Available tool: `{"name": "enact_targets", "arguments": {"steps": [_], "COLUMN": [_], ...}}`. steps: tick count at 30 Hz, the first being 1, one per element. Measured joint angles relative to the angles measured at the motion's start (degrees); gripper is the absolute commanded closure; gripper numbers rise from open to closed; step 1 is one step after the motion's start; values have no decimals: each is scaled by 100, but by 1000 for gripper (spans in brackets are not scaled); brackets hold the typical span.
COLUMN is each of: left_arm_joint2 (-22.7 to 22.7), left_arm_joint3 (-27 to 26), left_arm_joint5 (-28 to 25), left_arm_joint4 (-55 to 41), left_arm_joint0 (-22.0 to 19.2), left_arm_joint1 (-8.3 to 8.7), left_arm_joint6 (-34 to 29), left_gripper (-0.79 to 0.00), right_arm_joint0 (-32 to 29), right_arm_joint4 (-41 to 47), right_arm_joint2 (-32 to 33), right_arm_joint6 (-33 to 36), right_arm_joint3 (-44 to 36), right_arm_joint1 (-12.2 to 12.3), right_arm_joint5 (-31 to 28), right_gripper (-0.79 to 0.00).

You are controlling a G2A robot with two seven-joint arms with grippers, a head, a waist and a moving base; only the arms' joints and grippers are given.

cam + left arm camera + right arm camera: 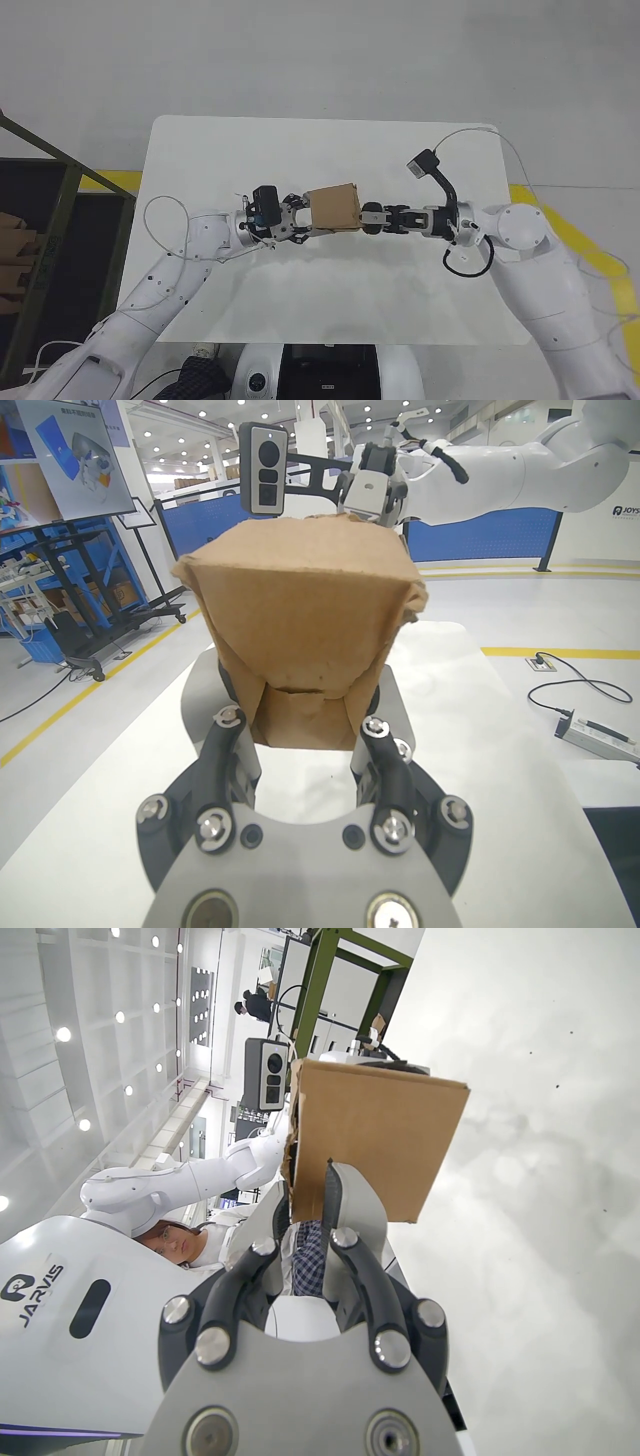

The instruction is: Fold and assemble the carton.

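The carton (333, 208), brown cardboard partly folded into a box shape, is positioned over the middle of the white table (300, 140), between the two grippers. The left gripper (305, 712) grips one end of the carton, jaws clamped against its opposite sides, fingers (231, 725) flanking the narrow lower panel. The right gripper (306, 1200) grips the opposite end, jaws clamped on the edge of one panel. The carton does not touch the table surface.
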Motion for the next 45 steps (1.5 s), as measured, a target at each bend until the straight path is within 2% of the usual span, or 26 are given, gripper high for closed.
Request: {"name": "enact_targets", "arguments": {"steps": [14, 22, 35, 41, 45], "left_arm_joint2": [-18, -13, 13, 54, 135], "left_arm_joint3": [38, 39, 52, 238, 573], "left_arm_joint5": [6, -19, -66, -53, 143], "left_arm_joint4": [-31, -35, -58, -15, 174], "left_arm_joint0": [13, 12, -9, -62, -138], "left_arm_joint1": [-5, -9, -22, -39, -66], "left_arm_joint6": [-54, -132, -191, -222, -319], "left_gripper": [-379, -314, -326, -332, -342], "right_arm_joint0": [-163, 66, 229, 125, 78], "right_arm_joint4": [-61, -23, 83, 174, 230], "right_arm_joint2": [83, -107, -165, 13, 119], "right_arm_joint6": [-90, -72, -53, -73, -122], "right_arm_joint3": [-219, -83, 203, 316, 423], "right_arm_joint1": [43, 7, -10, 28, 47], "right_arm_joint5": [-36, 33, -35, -92, -136], "right_gripper": [-89, -83, -102, -108, -108]}}
